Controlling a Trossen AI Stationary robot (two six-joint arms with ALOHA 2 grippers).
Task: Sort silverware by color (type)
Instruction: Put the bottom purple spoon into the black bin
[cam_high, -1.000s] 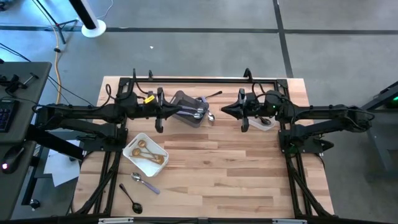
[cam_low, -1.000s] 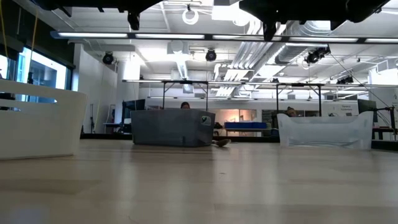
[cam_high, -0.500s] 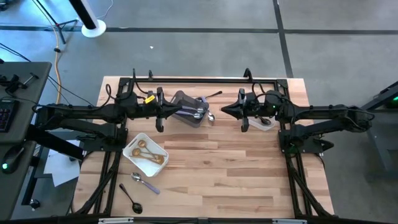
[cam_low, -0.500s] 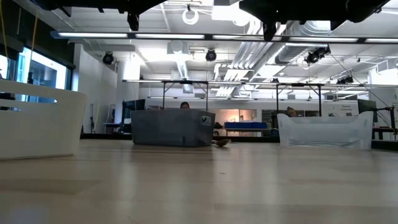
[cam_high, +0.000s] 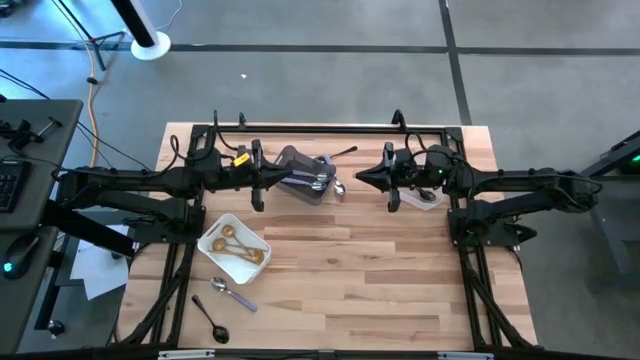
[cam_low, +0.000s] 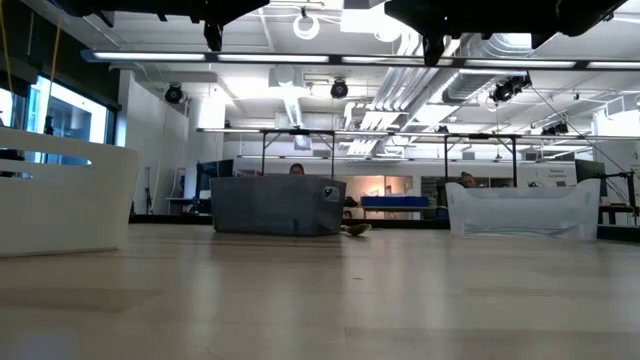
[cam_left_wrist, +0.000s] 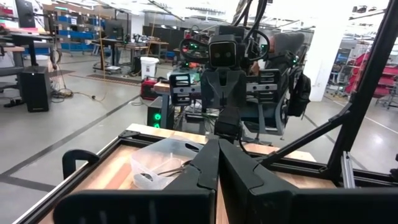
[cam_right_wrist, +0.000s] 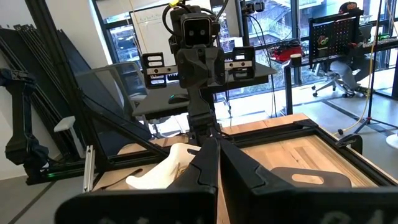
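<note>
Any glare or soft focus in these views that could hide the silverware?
High view: even light, gold spoons in the white tray read clearly. Low view: bright ceiling lights, near tabletop soft, grey bin hides its contents. Left wrist view: clear tub sharp.

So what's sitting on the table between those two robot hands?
From above, the grey bin holding silverware lies beside the left gripper; bare wood runs on to the right gripper.

Several gold spoons (cam_high: 234, 243) are lying flat in the white tray (cam_high: 214, 252) near the bench's left edge. A silver spoon (cam_high: 231, 291) and a black spoon (cam_high: 211, 320) are lying on the bare bench toward its front-left corner. More silverware (cam_high: 322, 180) is resting bunched in the grey bin (cam_high: 291, 162) by the back edge.
</note>
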